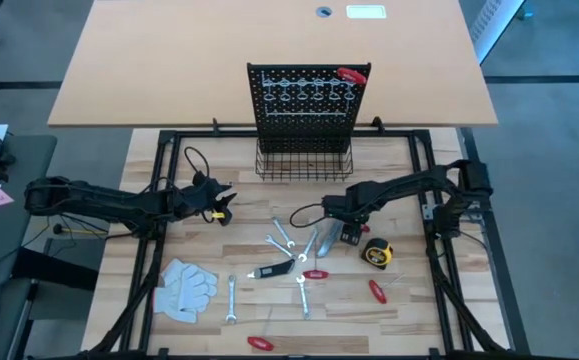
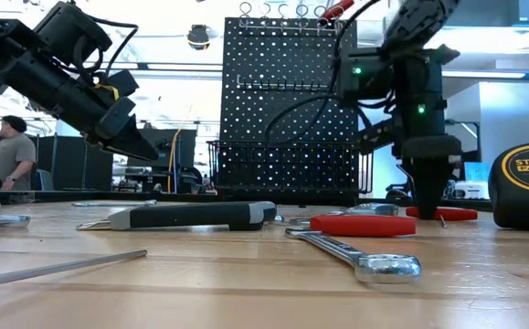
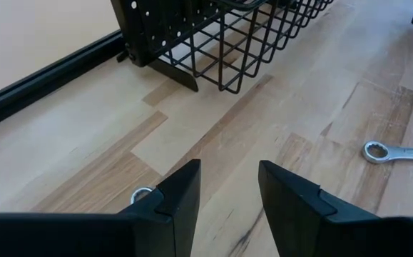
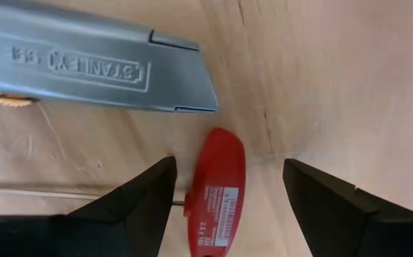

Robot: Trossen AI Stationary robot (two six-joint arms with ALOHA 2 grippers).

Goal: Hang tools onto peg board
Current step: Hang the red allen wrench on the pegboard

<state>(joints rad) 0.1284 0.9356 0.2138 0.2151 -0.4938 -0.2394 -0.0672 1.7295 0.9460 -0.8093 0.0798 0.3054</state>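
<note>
While my right hand [image 4: 227, 196] stands apart over the red handle [image 4: 217, 185], I judge it light, smooth; grip mid-handle, at 3 o'clock of the utility knife [image 4: 85, 64].

white work gloves [image 1: 186, 288] on the wooden table [image 1: 389, 320], person [image 2: 11, 155] standing in the room behind

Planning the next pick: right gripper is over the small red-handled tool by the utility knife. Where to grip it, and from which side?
Take the red handle across its narrow width, straight down from above. It lies flat on the table, and the open right gripper already straddles it. Its thin shaft offers little to pinch. Keep off the utility knife beside the handle's tip.
</note>
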